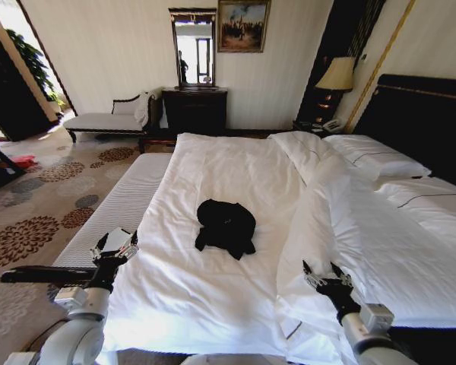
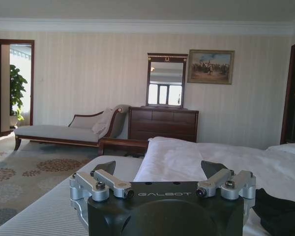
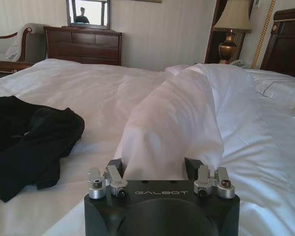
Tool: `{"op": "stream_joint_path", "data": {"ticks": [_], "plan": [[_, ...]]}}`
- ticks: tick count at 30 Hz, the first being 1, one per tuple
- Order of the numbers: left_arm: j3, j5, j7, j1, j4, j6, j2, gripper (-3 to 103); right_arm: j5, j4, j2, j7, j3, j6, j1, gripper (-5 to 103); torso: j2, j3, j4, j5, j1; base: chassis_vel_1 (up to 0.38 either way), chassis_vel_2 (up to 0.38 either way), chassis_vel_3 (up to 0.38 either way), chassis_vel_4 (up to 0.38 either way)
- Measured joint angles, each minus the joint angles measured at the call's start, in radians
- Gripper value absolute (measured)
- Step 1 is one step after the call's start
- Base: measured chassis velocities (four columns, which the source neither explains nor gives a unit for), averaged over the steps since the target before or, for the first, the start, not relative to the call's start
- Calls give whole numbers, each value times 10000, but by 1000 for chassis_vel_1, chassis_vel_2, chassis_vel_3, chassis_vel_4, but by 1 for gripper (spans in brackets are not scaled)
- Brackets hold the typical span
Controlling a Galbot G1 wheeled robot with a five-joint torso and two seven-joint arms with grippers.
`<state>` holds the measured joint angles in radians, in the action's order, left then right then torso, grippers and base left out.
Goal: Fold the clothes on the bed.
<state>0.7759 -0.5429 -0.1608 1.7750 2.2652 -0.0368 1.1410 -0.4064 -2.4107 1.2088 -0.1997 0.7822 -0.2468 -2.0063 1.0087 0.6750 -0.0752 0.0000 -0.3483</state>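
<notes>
The top [image 1: 226, 225], black and crumpled into a loose heap, is seen lying near the middle of the bed [image 1: 213, 296], on the white duvet; it is not yet folded. In the right wrist view the top [image 3: 29, 140] is shown bunched beside a raised fold of duvet [image 3: 187, 123]. In the left wrist view only an edge of the top [image 2: 280, 216] is visible.

The left gripper [image 1: 115, 245] is held at the bed's near left edge, above the striped bench [image 1: 114, 209], well apart from the top; its jaws are spread wide, with nothing between them [image 2: 160, 169]. The right gripper [image 1: 324, 277] is held over the duvet fold, at the bed's near side and to the right of the top; its jaws are likewise parted and unloaded [image 3: 155, 164], pointed at the fold.

Pillows [image 1: 372, 156] are set against the dark headboard [image 1: 425, 114]. Beyond the bed, a dresser [image 1: 194, 110] with mirror [image 1: 193, 47], a chaise [image 1: 106, 118] and a lamp [image 1: 336, 76] are seen.
</notes>
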Motion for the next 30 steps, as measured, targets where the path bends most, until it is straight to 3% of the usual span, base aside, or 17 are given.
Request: {"op": "stream_joint_path", "data": {"ticks": [2,6,11,17,20,30], "plan": [[0,3,0,-3,0,-1,3,100,22,19,13,-1,-5,11,5,67,0,0,0,0,0,0,0,0,0],[-8,17,-1,-19,0,-2,9,100,51,81,51,-6,-29,54,10,45,0,0,0,0,0,0,0,0,0],[-10,19,-1,-30,-11,-3,9,100,37,83,67,-4,-53,58,12,34,0,0,0,0,0,0,0,0,0],[-18,19,-6,-33,-21,-6,6,100,6,54,30,-4,-24,58,0,7,0,0,0,0,0,0,0,0,0],[-37,23,-15,-58,-22,-7,-8,100,-13,16,8,-5,21,58,-19,2,0,0,0,0,0,0,0,0,0],[-87,59,-59,-102,2,1,-19,100,-127,-101,-3,-6,329,56,-69,2,0,0,0,0,0,0,0,0,0]]}}
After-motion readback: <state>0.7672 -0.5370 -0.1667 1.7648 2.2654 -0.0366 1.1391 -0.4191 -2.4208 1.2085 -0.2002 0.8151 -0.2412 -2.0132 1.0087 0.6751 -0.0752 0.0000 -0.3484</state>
